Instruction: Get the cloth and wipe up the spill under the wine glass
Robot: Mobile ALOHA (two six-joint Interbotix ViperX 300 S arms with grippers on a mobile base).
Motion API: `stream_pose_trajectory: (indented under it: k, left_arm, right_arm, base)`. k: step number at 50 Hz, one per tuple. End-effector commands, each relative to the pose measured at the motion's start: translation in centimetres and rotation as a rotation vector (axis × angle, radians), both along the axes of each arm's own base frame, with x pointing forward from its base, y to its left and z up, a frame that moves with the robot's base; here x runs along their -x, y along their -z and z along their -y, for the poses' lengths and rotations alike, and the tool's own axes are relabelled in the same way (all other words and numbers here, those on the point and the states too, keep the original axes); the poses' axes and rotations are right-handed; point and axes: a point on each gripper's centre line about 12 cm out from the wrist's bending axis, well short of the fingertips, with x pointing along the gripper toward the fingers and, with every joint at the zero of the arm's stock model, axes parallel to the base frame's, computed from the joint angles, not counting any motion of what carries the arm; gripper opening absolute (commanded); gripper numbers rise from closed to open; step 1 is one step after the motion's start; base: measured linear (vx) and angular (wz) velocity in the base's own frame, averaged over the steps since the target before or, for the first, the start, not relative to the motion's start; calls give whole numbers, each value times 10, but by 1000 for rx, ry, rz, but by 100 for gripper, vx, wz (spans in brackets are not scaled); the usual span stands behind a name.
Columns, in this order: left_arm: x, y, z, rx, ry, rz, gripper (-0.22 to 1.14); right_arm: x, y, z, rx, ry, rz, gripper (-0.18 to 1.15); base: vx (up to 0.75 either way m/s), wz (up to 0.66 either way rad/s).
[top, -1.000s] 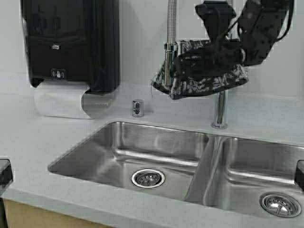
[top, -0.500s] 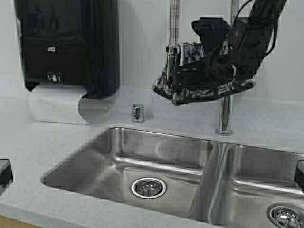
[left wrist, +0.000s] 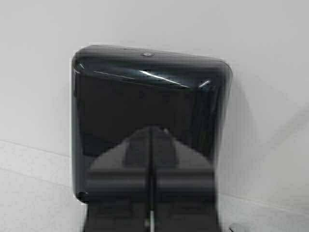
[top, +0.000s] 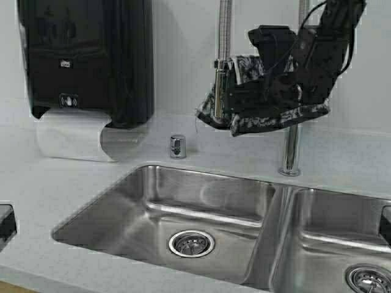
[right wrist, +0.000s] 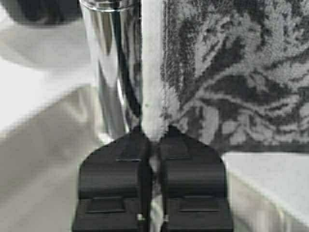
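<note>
Right gripper [right wrist: 150, 133] closing on the cloth [right wrist: 231, 72] edge, just beside the shiny faucet pipe [right wrist: 111, 67].

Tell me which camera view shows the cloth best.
The high view: it shows the whole cloth draped over the faucet, with the right gripper at it. The right wrist view shows only a close patch of it between the fingers. The left wrist view shows none of it.

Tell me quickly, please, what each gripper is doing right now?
Left gripper: shut, holding nothing.
Right gripper: closing on the cloth.
</note>
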Motion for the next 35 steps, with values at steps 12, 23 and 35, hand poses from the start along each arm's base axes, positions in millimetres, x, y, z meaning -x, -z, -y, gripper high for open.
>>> stream_pose_trajectory:
  k: [12,23,35]
  left_arm:
    - [-1,-2,0,6,0,5,2]
    - [-1,0,0,8,-2,0,2]
    - [-2,1,0,8,-2,-5,2]
  right_arm:
    - [-4,-68,-1,-50,2,159,7]
    - [3,-183,2,-95,1,420,7]
    - [16,-306,8,-146,15,671,7]
  base:
    - [-1,0]
    - [-2,0]
    - [-4,0]
